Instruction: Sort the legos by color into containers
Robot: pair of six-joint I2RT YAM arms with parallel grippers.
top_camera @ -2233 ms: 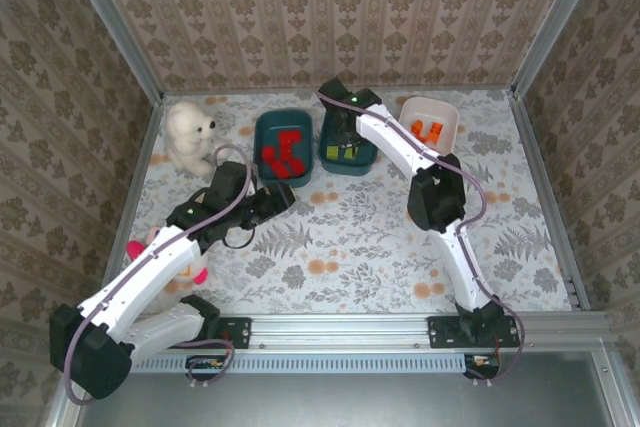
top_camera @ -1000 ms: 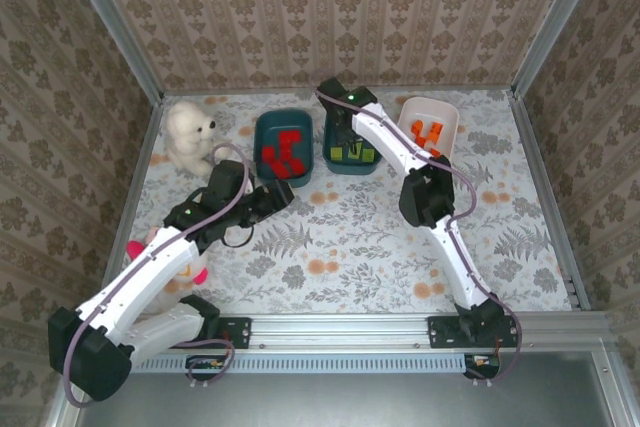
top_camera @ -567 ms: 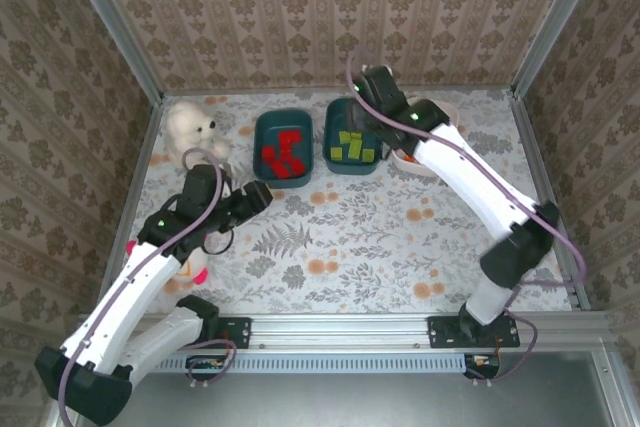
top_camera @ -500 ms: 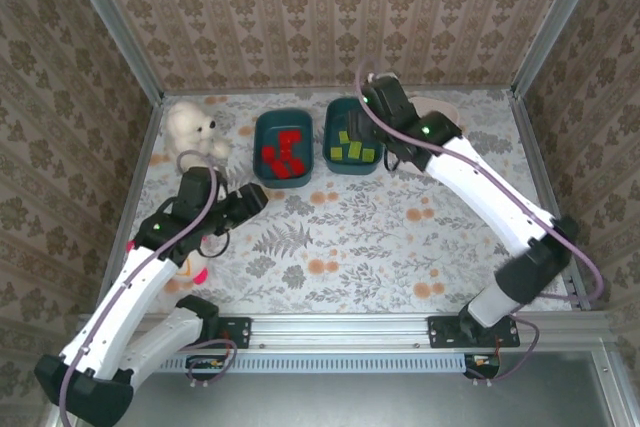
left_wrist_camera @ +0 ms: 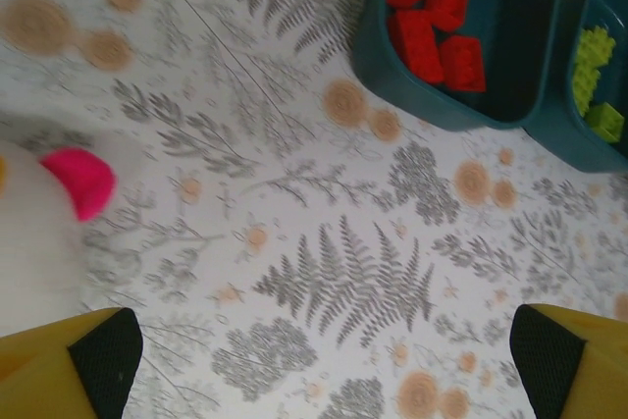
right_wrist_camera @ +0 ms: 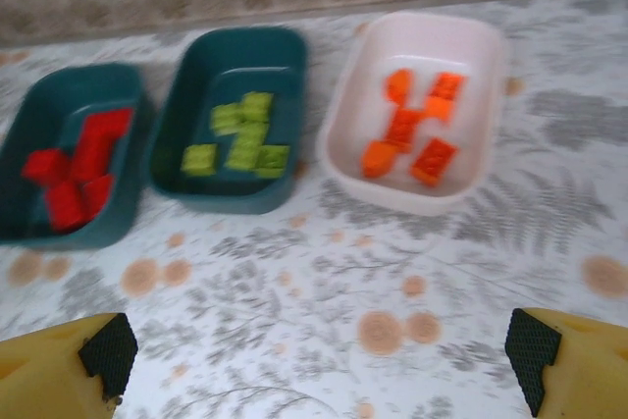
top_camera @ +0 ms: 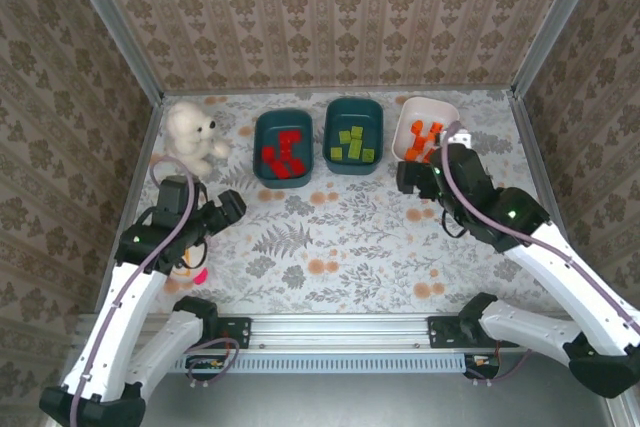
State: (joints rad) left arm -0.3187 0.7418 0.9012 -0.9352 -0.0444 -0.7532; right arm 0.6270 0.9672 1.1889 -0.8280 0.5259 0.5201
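Looks done: red legos (top_camera: 282,155) in left teal tub (top_camera: 258,137), green legos (top_camera: 352,143) in middle teal tub (top_camera: 330,127), orange legos (top_camera: 424,140) in white tub (top_camera: 405,117) along tabletop (top_camera: 350,237) far edge; left end effector (left_wrist_camera: 314,360) and right end effector (right_wrist_camera: 319,355) spread, empty.

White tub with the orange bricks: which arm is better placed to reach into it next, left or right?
Right. The right gripper hangs open just in front of the white tub, facing it. The left gripper is far to the left, near the teal tub of red bricks.
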